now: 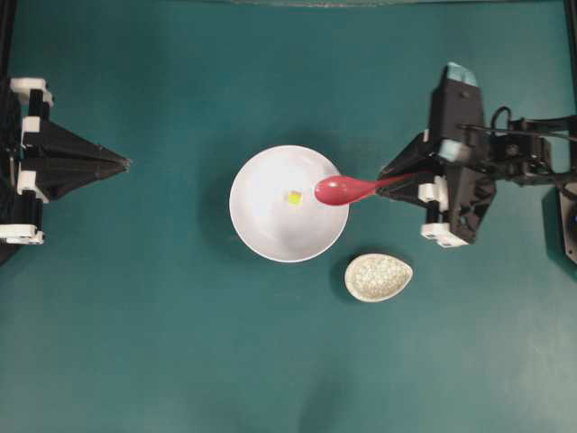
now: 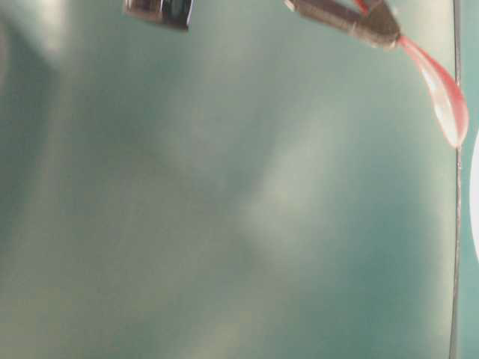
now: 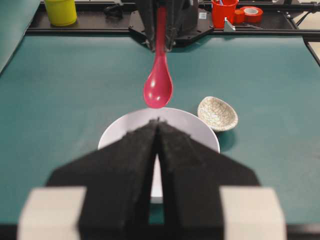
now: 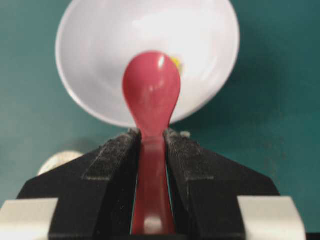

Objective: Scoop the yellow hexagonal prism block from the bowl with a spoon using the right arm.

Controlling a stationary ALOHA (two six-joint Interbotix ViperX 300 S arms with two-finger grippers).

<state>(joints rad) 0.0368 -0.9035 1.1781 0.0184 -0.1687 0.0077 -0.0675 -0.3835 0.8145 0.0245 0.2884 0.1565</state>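
Right arm holds the spoon over the bowl's rim; the block lies inside the bowl.

The right gripper (image 4: 151, 150) has its jaws clamped on the handle of the pink-red spoon (image 1: 347, 188), whose scoop hangs above the right edge of the white bowl (image 1: 261, 225). The yellow hexagonal prism block (image 1: 294, 198) sits on the bowl's floor, just left of the scoop and apart from it. The left gripper (image 1: 124, 163) waits well away above the green tabletop (image 1: 162, 343), jaws closed on nothing. A speckled egg-shaped dish (image 1: 378, 277) lies near the bowl.
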